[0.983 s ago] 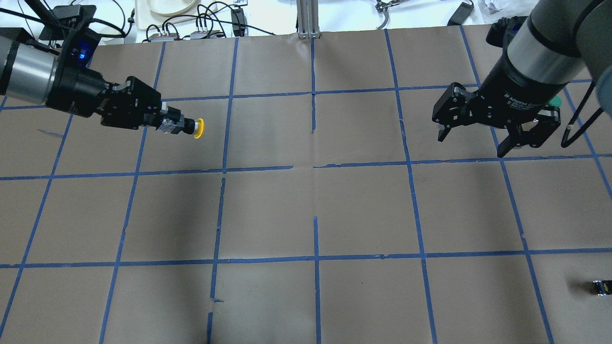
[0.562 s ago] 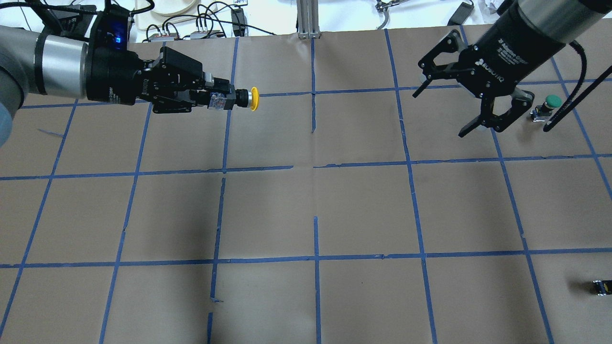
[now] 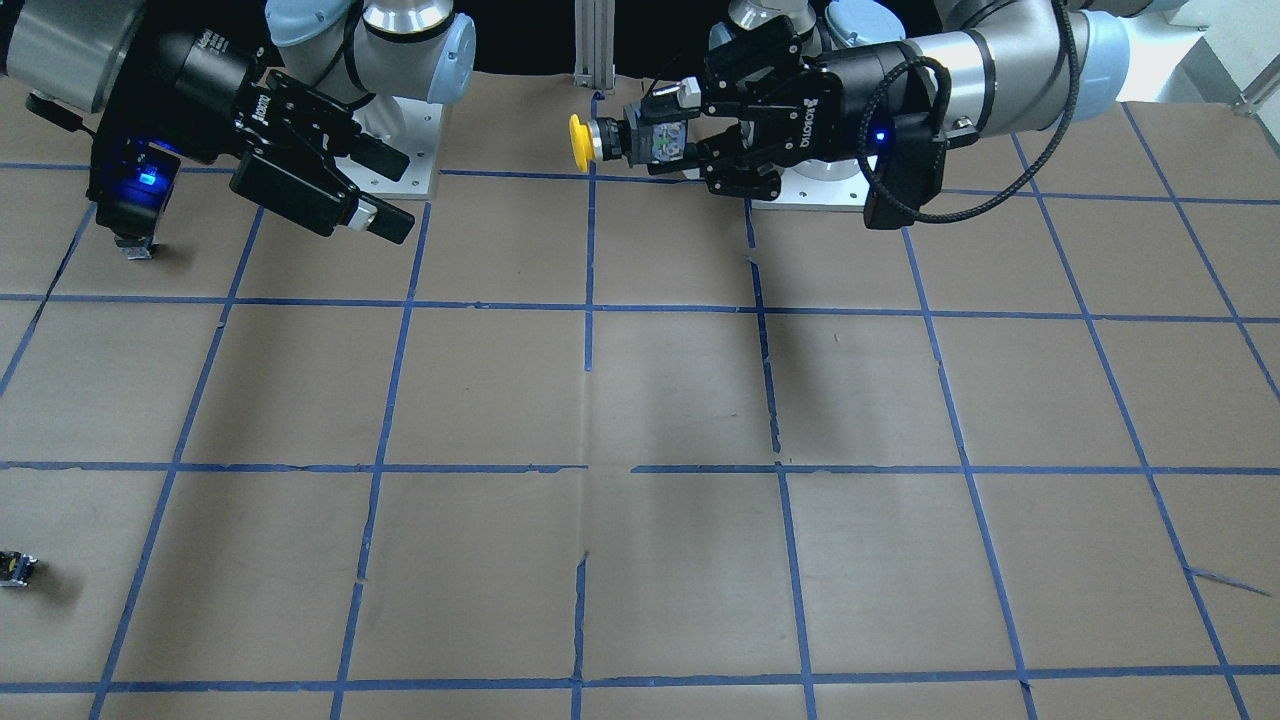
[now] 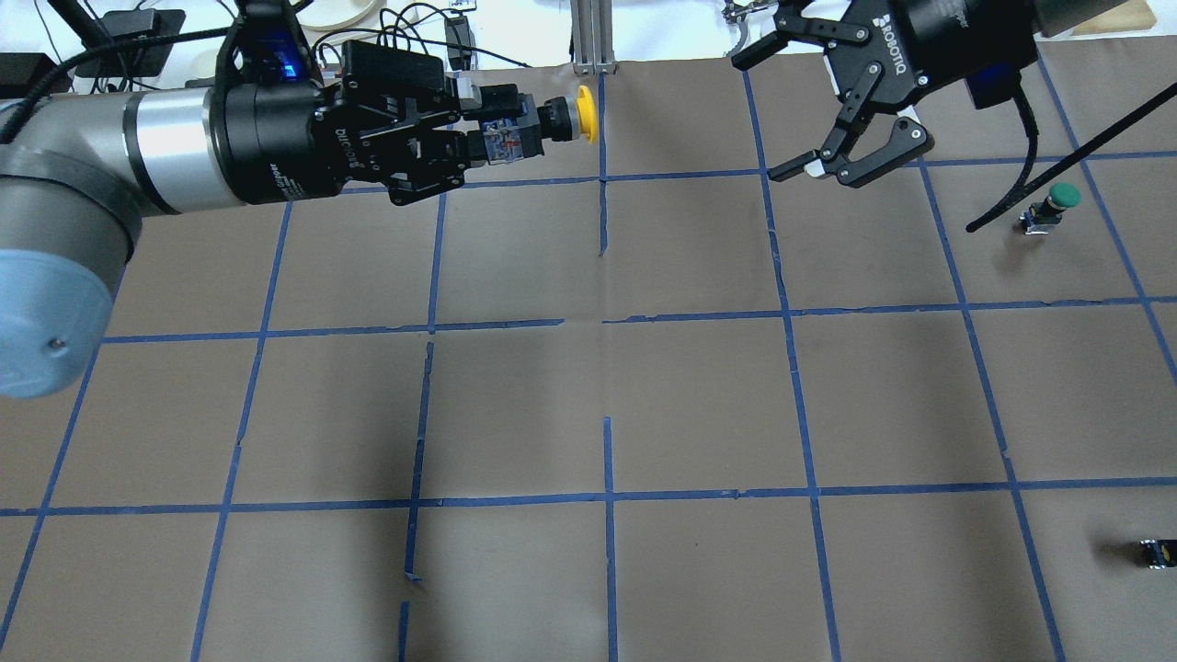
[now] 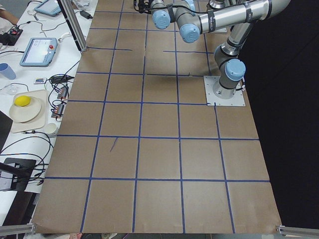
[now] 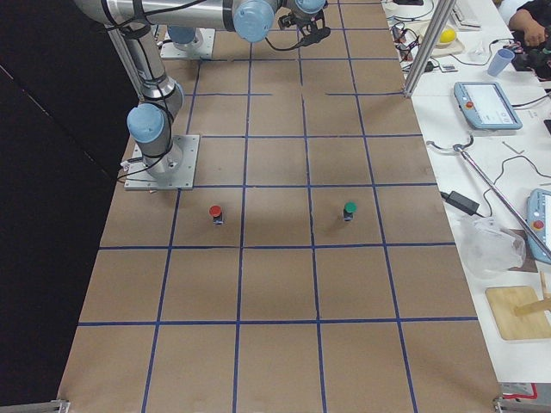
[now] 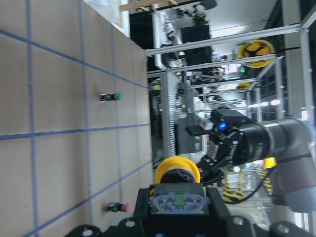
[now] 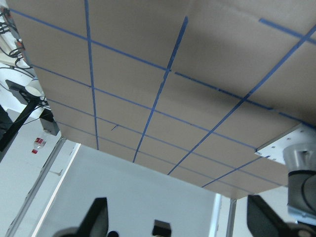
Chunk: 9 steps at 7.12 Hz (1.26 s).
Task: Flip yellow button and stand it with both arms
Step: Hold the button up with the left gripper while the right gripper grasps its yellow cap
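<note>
The left tool [image 4: 501, 138] is clamped on the grey-and-black switch body of the yellow button [image 4: 563, 119] and holds it level in the air. The cap points toward the robot's right. The button hangs above the far strip of the worktop [image 4: 699, 395], just short of the centre tape line.

It looks like light, hard plastic that will not give under a squeeze. The domed cap is smooth and likely to slip, and the squarish body offers flat faces. With the body taken up, I judge the exposed black neck behind the cap the safest place for a second hold.

The right tool [image 4: 754, 119] is spread wide with nothing in it. It is raised and well apart from the cap, with its opening turned toward it.

Farther right a green-capped button [image 4: 1053, 204] stands on the paper. A small dark piece [image 4: 1157, 552] lies at the worktop's right edge, on the robot's side.

Against 0.6 s ago, the left tool has carried the button from the second tape row toward the centre line and the far edge. The right tool has swung farther away and higher, jaws just as wide, and no longer crowds the green button
</note>
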Motion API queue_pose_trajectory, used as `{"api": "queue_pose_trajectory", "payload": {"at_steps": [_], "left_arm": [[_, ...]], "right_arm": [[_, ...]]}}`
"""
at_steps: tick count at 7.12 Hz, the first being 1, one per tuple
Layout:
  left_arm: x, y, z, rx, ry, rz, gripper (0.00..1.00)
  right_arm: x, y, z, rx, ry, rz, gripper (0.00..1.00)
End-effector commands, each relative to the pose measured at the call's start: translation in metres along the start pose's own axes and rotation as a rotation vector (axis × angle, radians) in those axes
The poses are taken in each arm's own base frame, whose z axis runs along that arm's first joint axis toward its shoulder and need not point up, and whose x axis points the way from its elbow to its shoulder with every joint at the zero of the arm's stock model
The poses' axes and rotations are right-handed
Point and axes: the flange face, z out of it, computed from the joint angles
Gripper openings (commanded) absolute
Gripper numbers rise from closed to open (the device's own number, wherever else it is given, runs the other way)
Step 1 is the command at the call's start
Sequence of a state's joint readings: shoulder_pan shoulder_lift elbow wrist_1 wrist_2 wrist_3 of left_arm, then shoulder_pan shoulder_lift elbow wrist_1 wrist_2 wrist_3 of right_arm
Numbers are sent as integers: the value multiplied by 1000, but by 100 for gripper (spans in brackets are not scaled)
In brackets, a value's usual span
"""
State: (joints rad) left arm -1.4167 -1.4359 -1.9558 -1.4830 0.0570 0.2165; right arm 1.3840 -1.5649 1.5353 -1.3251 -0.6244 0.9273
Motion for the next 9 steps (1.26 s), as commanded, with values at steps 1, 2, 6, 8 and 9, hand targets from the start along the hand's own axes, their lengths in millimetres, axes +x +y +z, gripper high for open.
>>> {"api": "queue_pose_trajectory", "payload": {"at_steps": [1, 2, 6, 8, 9], "left_arm": [[0, 12, 8, -10, 66, -107, 21], [8, 6, 8, -11, 58, -148, 19], [15, 8, 8, -19, 62, -271, 17], [13, 8, 9, -22, 62, -285, 16], [13, 8, 9, -22, 62, -285, 16]], "right_arm": [[-9, 5, 5, -134, -71, 76, 100], [-6, 11, 5, -182, -78, 123, 100], [10, 47, 33, -243, -6, 154, 100], [8, 54, 33, -284, -31, 162, 100], [9, 56, 35, -291, -30, 159, 100]]}}
